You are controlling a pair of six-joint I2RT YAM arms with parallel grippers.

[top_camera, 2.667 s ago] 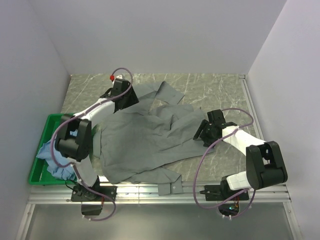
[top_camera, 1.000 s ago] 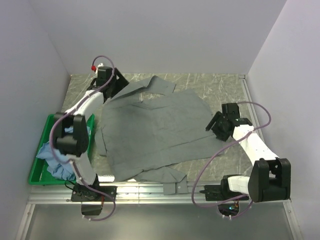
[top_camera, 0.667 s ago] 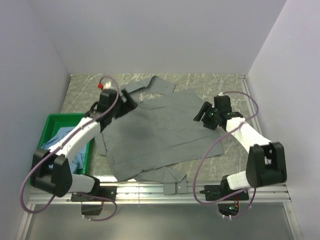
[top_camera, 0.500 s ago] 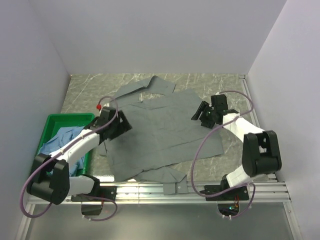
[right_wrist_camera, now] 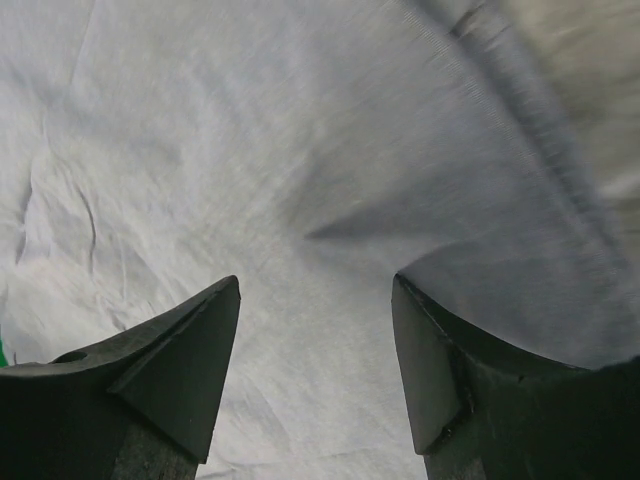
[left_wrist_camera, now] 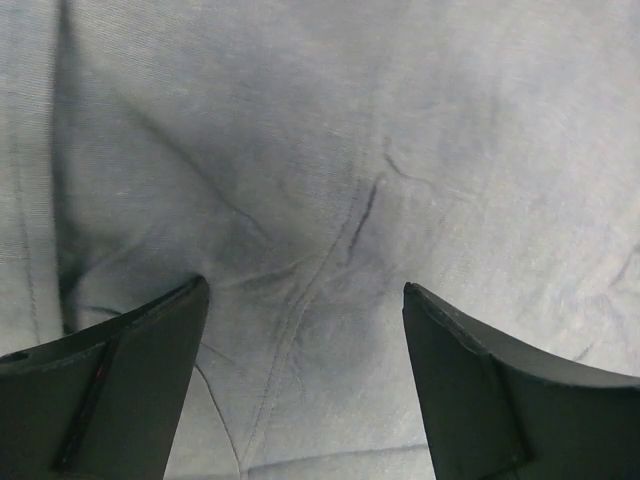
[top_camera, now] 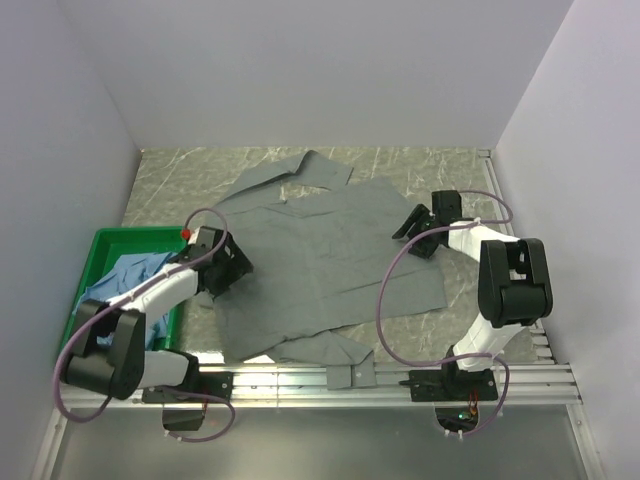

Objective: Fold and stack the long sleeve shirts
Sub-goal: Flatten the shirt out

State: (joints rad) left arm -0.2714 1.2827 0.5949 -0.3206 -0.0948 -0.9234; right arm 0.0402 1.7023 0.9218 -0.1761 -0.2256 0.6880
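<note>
Grey-green shirt lies spread flat on the table, laid out for its first fold.
Nearest, the blue shirt waits in the green bin. The left gripper and right gripper sit low over opposite side edges, jaws apart and empty, probably to pinch them.

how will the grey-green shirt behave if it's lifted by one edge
Probably floppy: the grey-green shirt lies flat with creases and soft folds, so a lifted edge would likely drape while the rest drags. It looks thin, so likely light for its spread. A push would probably bunch it, given those creases, rather than slide it whole.
</note>
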